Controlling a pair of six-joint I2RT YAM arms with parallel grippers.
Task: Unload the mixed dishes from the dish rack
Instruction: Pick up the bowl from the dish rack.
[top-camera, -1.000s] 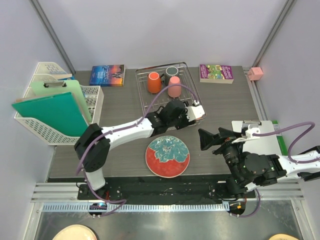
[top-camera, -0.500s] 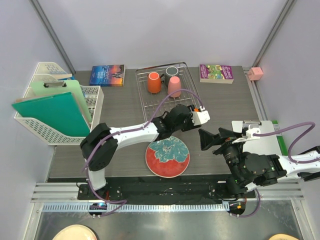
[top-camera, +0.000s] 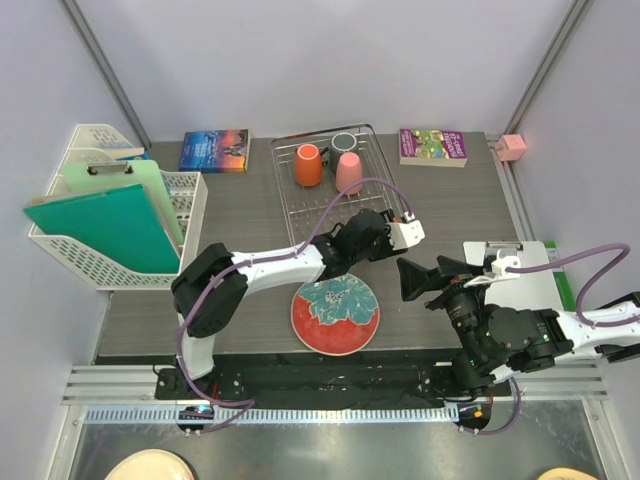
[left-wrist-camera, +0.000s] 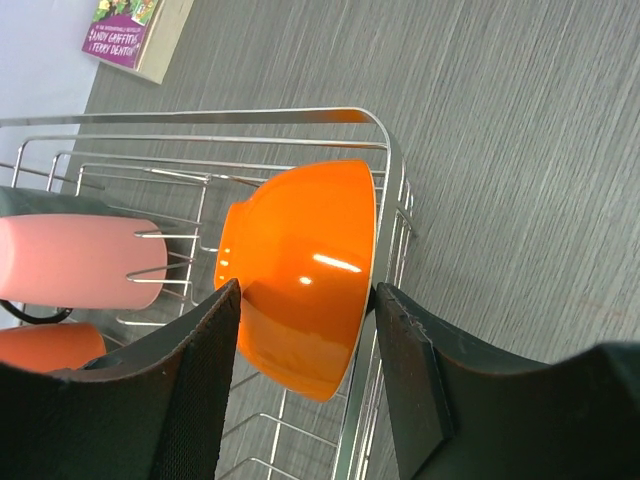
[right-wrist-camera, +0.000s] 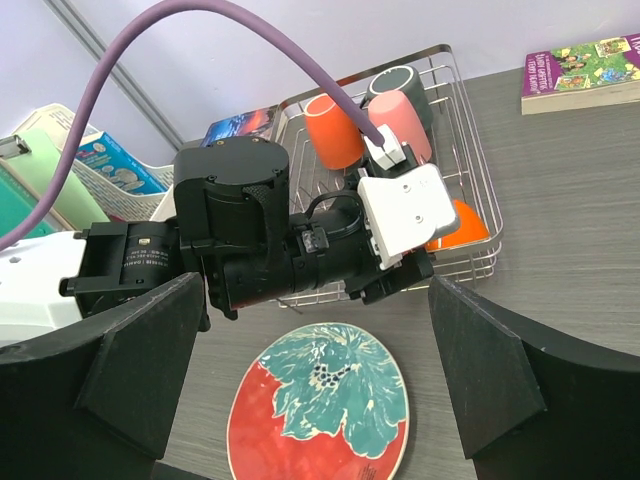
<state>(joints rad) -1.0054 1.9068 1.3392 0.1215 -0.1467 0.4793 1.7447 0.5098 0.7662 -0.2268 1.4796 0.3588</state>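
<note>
The left gripper had swung to the dish rack's near-right corner — jaws part open around the orange bowl's edge; the right gripper gaped, empty.

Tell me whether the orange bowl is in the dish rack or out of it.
In. The orange bowl lies tipped on its side inside the dish rack, at a corner, with the left gripper part open around its edge.
</note>
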